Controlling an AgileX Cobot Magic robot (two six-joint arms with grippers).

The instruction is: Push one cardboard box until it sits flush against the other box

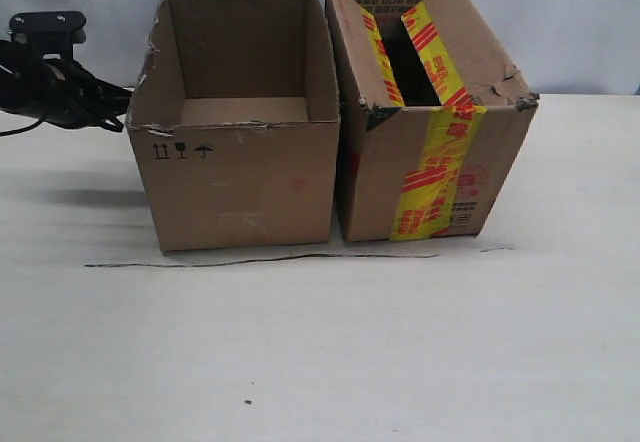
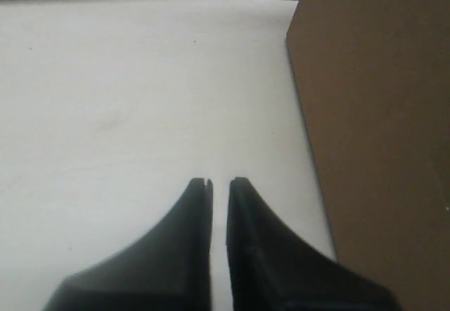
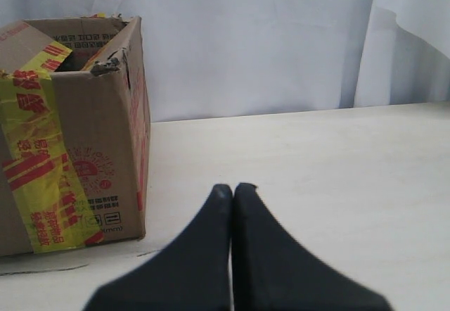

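The plain brown box (image 1: 240, 162), open-topped with a ragged rim and small black symbols, stands left of the yellow-and-red taped box (image 1: 430, 152). Only a thin dark slit shows between their sides. My left gripper (image 1: 122, 100) is at the plain box's outer left side, apart from it; in the left wrist view its fingers (image 2: 219, 182) are nearly together with a narrow slit and nothing between, the box wall (image 2: 380, 149) beside them. My right gripper (image 3: 233, 187) is shut and empty, hovering over the table beside the taped box (image 3: 70, 135); the exterior view does not show it.
A thin dark line (image 1: 260, 259) lies on the white table (image 1: 320, 352) just in front of both boxes. A small dark speck (image 1: 248, 401) sits nearer the front. A pale curtain (image 3: 281, 36) hangs behind the table.
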